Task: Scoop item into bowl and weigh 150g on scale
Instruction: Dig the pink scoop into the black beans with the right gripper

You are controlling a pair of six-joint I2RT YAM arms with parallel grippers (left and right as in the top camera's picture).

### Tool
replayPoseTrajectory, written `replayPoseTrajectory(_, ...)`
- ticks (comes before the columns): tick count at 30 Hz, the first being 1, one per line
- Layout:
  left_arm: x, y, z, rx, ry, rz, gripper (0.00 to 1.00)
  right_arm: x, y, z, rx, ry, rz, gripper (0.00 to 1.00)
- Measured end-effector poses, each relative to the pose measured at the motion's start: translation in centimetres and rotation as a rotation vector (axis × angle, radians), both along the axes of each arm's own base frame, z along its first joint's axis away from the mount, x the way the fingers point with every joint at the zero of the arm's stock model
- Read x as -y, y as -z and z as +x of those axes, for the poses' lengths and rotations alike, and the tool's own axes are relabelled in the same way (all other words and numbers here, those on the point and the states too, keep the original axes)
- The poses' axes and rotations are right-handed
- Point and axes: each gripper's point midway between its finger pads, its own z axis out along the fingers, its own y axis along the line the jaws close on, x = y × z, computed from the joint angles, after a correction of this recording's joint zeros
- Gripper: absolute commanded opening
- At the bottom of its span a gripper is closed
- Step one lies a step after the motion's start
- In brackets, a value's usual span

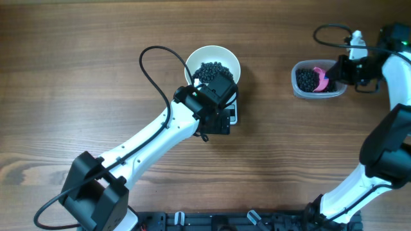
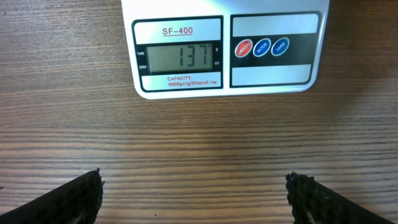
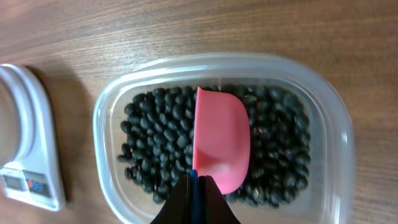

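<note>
Just left of centre, the left gripper (image 2: pixel 196 200) hovers wide open and empty before the scale (image 2: pixel 273 50), its display reading 137. The white bowl (image 1: pixel 232 58) of black beans (image 1: pixel 212 69) sits on the scale. At right, the right gripper (image 3: pixel 196 200) pinches the pink scoop (image 3: pixel 221 140) by its blue handle inside the bean-filled clear tub (image 3: pixel 326 106).

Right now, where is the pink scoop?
Overhead, the pink scoop is at far right, in the clear tub on the black beans, held by the right gripper.
</note>
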Motion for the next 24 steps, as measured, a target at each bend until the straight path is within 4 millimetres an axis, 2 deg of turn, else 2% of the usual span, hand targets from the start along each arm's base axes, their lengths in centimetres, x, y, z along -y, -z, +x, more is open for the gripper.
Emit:
replayPoseTrajectory(7, 0.2, 0.0, -0.2, 0.0, 0.01, 0.0, 1.0, 2.2, -1.5, -1.1, 0.081, 0.068, 0.24, 0.04)
replayPoseTrajectory(10, 0.3, 0.0, -0.3, 0.0, 0.012, 0.0, 1.0, 2.0, -1.9, -1.5, 0.078, 0.076, 0.28, 0.04)
replayPoseTrajectory(14, 0.4, 0.0, -0.3, 0.0, 0.016, 0.0, 1.0, 1.9, -2.0, -1.5, 0.083, 0.075, 0.286, 0.04)
replayPoseTrajectory(19, 0.4, 0.0, -0.4, 0.0, 0.017, 0.0, 1.0, 2.5, -3.8, -2.4, 0.075, 0.084, 0.2, 0.04)
replayPoseTrajectory(24, 0.4, 0.0, -0.4, 0.0, 0.017, 0.0, 1.0, 3.1, -3.7, -2.5, 0.066, 0.09, 0.158, 0.04)
